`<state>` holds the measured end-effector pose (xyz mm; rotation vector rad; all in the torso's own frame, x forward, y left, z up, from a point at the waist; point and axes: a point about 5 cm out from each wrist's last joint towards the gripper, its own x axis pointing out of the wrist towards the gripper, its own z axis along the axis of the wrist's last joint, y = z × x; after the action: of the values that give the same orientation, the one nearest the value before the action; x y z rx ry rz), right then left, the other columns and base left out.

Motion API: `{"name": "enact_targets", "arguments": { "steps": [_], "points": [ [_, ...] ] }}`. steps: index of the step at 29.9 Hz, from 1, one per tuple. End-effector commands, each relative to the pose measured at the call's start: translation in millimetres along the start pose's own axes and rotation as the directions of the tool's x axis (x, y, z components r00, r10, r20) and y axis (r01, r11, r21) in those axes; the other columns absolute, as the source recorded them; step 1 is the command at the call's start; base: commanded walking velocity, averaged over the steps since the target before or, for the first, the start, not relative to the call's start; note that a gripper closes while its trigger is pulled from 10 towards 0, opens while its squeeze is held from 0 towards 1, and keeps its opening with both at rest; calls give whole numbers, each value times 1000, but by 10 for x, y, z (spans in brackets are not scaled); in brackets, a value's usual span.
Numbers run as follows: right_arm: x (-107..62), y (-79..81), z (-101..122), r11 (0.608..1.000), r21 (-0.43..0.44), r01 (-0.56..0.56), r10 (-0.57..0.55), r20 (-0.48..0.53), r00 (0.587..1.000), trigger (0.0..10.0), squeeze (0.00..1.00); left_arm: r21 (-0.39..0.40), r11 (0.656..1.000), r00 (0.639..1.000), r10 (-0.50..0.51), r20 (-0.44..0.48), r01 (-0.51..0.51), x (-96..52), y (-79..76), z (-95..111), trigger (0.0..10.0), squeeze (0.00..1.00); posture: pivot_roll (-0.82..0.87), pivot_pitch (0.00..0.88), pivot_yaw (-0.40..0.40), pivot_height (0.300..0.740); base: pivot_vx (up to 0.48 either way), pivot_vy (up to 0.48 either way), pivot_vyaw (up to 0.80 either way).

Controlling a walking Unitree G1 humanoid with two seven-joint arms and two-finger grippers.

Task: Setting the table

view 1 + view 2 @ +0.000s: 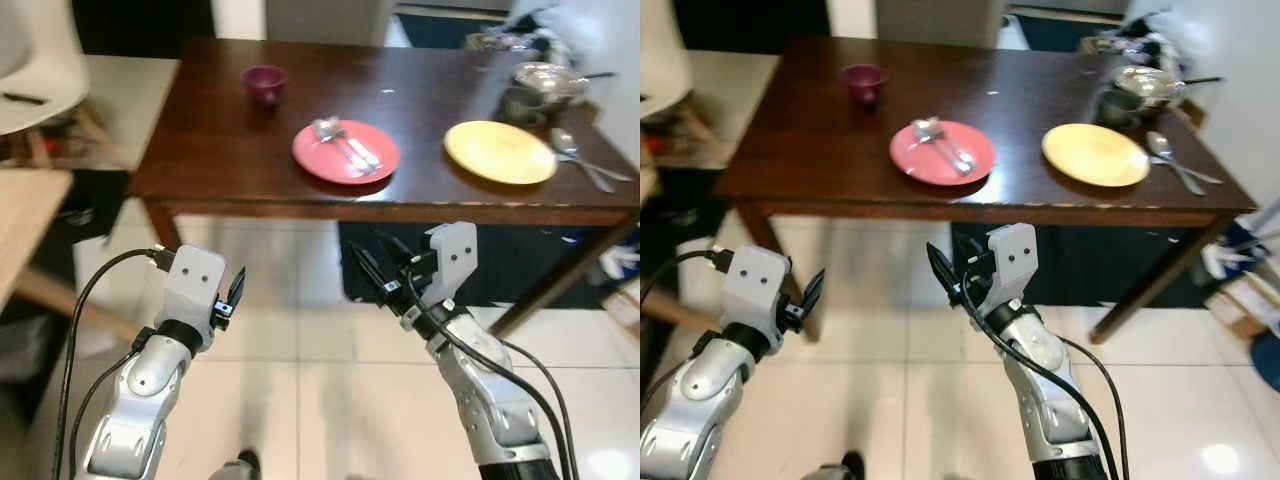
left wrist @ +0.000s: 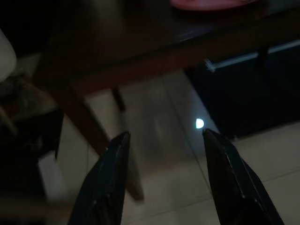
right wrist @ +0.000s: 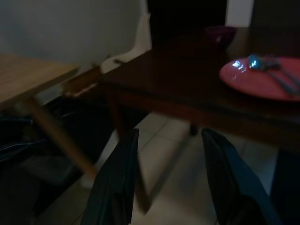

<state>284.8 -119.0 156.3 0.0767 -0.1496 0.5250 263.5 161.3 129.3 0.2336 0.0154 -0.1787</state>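
A dark wooden table (image 1: 220, 160) stands ahead of me. On it a red plate (image 1: 345, 155) carries a spoon and fork (image 1: 343, 140). To its right lies a bare yellow plate (image 1: 499, 151), with two spoons (image 1: 585, 162) just right of it. A purple cup (image 1: 264, 84) sits towards the far left. Both arms are raised in front of the table, below its edge. My left gripper (image 1: 236, 290) is open and holds nothing, as the left wrist view confirms (image 2: 166, 134). My right gripper (image 1: 372, 258) is also open and holds nothing, facing the table's near edge (image 3: 171, 132).
A metal pot (image 1: 547, 82) and other clutter crowd the table's back right corner. A white chair (image 1: 35, 70) and a light wooden table (image 1: 25, 210) stand on my left. Pale tiled floor (image 1: 300, 370) lies between me and the dark table.
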Motion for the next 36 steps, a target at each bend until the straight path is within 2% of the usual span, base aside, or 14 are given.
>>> {"name": "enact_targets", "arguments": {
  "steps": [1,36],
  "points": [
    [-32,-27,-18,1000,11,14,-14,-4,1000,10000,0,5,1000,1000,-19,6,19,10,-38,24,10000,0,-93,40,10,740,-390,0,0],
    [-69,-40,-82,999,29,28,-27,-25,999,10000,0,7,999,999,-33,-11,33,-14,-64,-11,10000,0,-93,49,11,740,-391,0,0]
  ]
}}
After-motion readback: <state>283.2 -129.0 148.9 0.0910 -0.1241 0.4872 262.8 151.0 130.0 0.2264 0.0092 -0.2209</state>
